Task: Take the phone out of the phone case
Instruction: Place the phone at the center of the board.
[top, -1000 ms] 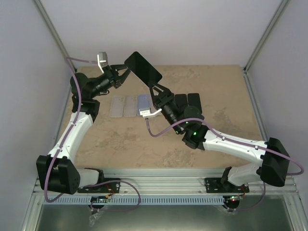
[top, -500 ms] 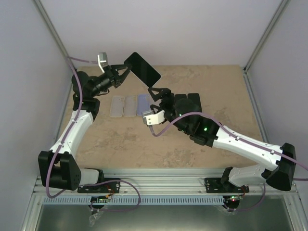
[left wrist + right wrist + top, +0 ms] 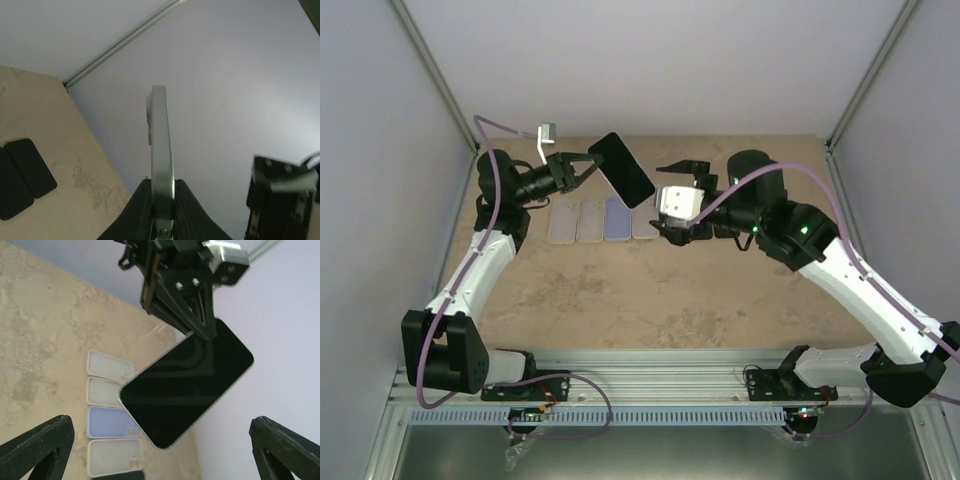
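Black glass facing up and a thin pale rim: that is the phone (image 3: 621,168), held tilted in the air. The left jaws are pressed together on one short end of it. From the left wrist the phone (image 3: 161,145) shows edge-on between two dark fingers (image 3: 142,210) that pinch it from both sides. I cannot tell whether a phone case is on it.

The right jaws are spread as wide as they go and hold nothing. Their two black fingers (image 3: 36,444) stand at either side of the right wrist view, and the phone (image 3: 187,390) hangs between and beyond them, touching neither. From above, the right arm (image 3: 790,225) sits just beside the phone, apart from it.

Below the phone, four phone cases (image 3: 590,220) lie flat in a row on the surface (image 3: 620,300): three whitish and one lilac case (image 3: 112,421). Farther from the phone, past that row, three black slabs (image 3: 30,167) lie flat side by side.

The surface is tan and mottled like stone. Plain pale walls (image 3: 670,60) close it in on three sides, with metal posts (image 3: 430,70) in the corners behind the phone.
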Robot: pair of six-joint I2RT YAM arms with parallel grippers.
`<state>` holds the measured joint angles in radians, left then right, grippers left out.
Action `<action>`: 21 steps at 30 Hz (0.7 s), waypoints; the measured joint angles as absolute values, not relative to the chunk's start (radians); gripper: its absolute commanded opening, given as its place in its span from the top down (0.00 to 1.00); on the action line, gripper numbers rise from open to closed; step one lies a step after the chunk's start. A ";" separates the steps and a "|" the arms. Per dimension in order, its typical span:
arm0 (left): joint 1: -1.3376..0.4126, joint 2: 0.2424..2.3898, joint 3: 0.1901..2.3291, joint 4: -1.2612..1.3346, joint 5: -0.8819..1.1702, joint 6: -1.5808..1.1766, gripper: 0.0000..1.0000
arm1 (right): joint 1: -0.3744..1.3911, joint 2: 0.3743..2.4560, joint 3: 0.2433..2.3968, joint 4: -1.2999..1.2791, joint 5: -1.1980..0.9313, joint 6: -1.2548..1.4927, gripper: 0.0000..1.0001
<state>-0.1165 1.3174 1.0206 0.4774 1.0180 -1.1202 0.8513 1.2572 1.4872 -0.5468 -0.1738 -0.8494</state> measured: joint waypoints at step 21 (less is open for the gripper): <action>-0.177 1.262 0.941 0.387 1.203 -0.757 1.00 | 0.395 1.473 1.390 -0.593 -1.019 -0.062 0.21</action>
<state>-0.1768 1.2617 0.9409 0.3870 1.2026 -0.7574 0.3946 1.4734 1.3899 -0.5926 -1.0195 -0.0620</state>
